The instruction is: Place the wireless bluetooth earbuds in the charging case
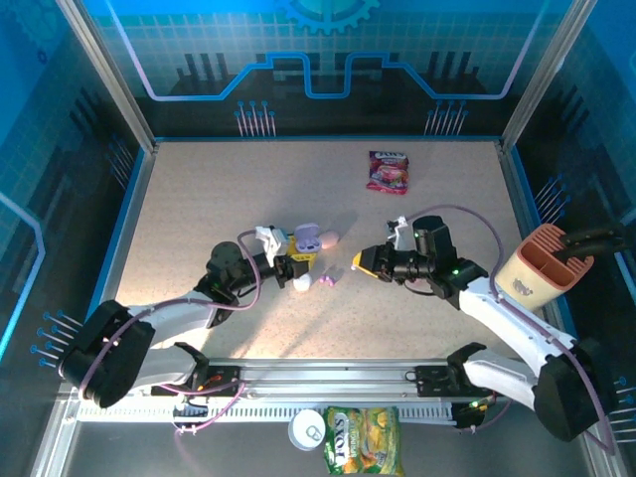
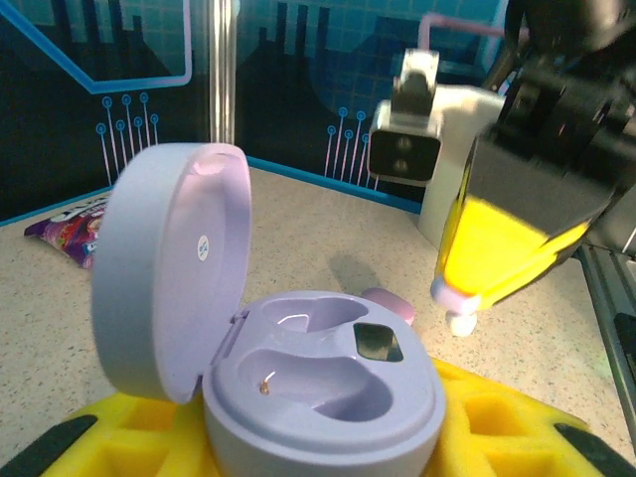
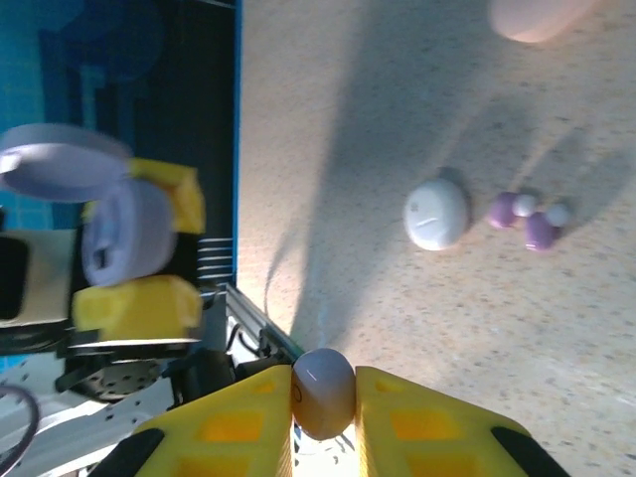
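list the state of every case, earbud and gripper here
purple case: open, lid up, wells empty
white case: closed, on table
pink case: closed, on table
loose purple earbuds: on table, uninserted
pale earbud: pinched in right gripper
left gripper: shut on purple case
right gripper: shut on pale earbud

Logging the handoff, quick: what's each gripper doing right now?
Left gripper: shut on the open purple charging case.
Right gripper: shut on a pale earbud.

Earbuds (image 1: 333, 277) apparently just right of case (image 1: 307, 237)
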Action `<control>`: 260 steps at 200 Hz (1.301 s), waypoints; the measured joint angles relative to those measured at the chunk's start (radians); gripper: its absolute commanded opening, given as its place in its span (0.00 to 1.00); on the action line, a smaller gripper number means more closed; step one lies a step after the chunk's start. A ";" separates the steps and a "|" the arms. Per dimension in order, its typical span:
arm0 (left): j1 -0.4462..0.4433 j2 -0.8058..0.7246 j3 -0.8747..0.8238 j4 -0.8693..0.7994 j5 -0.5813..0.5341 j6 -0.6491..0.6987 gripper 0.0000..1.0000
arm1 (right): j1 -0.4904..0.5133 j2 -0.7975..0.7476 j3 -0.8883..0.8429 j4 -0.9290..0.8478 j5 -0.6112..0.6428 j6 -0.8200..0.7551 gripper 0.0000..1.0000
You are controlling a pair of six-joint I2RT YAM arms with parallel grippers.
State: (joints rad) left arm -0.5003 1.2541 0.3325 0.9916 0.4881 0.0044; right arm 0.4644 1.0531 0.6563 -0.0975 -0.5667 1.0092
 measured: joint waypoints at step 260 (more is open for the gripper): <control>-0.060 0.024 0.008 -0.013 -0.012 0.126 0.32 | 0.230 0.277 0.316 0.012 0.069 -0.090 0.20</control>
State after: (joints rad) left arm -0.5606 1.2778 0.3401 0.9783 0.4763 0.1299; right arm 0.6941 1.3296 0.9722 -0.0853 -0.4980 0.9188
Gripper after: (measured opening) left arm 0.375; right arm 0.195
